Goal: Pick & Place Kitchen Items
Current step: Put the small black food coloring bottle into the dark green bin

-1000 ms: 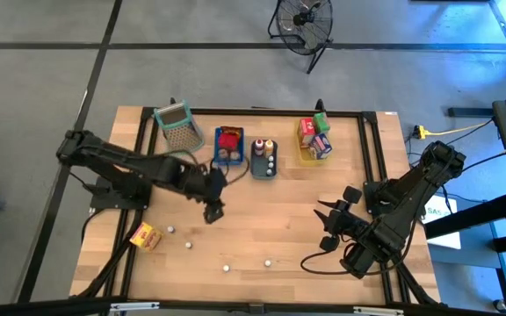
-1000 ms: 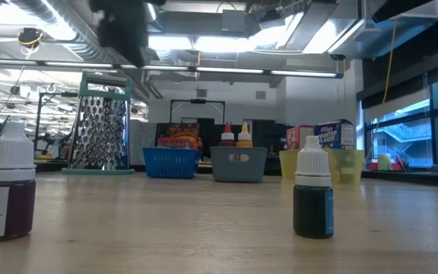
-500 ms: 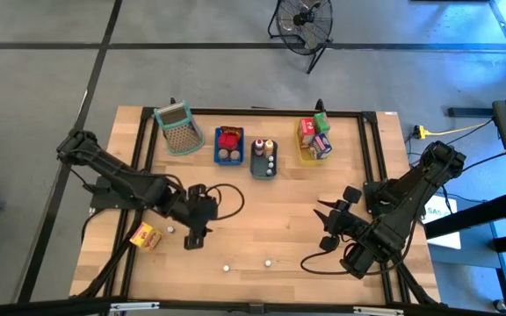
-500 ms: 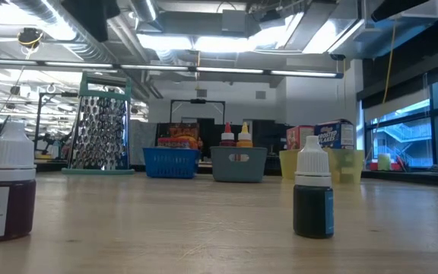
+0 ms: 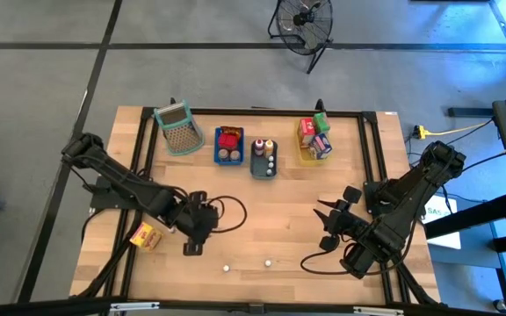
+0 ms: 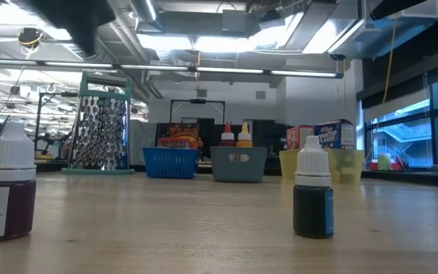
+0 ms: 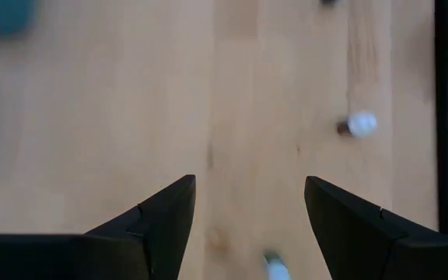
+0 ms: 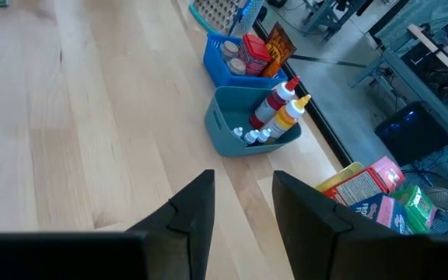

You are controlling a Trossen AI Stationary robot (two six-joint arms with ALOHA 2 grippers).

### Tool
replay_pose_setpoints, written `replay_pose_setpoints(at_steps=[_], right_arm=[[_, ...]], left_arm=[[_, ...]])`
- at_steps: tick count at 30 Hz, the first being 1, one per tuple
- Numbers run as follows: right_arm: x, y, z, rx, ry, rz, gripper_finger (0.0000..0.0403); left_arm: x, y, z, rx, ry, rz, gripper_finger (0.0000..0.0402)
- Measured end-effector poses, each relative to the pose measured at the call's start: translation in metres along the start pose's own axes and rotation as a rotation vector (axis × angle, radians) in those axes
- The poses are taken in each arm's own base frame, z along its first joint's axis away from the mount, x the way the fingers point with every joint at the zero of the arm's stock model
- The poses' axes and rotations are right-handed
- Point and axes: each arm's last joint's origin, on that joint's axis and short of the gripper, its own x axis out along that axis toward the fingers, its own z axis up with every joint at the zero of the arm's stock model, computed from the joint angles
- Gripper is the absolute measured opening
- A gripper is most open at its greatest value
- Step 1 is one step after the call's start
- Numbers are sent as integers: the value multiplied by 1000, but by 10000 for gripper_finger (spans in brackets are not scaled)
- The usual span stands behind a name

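Left gripper (image 5: 191,248), jaws parted and empty, hangs over a white-capped bottle (image 7: 274,268) near the worktop's front edge and should centre on it, then descend squarely before closing.

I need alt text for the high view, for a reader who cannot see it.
Left gripper hangs open over small white-capped bottles scattered on a wooden table. Right gripper waits empty. Along the far edge: a grater, then blue, grey and yellow trays holding groceries.
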Motion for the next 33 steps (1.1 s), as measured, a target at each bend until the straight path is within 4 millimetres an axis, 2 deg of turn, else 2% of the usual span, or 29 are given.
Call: replay_pose_setpoints(at_steps=[4,7,21,29,33], right_arm=[[0,0,0,0,0,0,133],[0,0,0,3,-1,1,133],[8,-3,3,17,12,-28,133],[15,-5,6,23,23,-47,133],[18,-6,8,26,26,-54,133]], left_arm=[[3,-4,-10,-7,152,-76,237],[3,-9,-19,-34,214,-64,237],[1,-29,-35,150,102,83,237],[17,-26,-58,174,173,122,237],[22,-26,-61,131,166,121,237]])
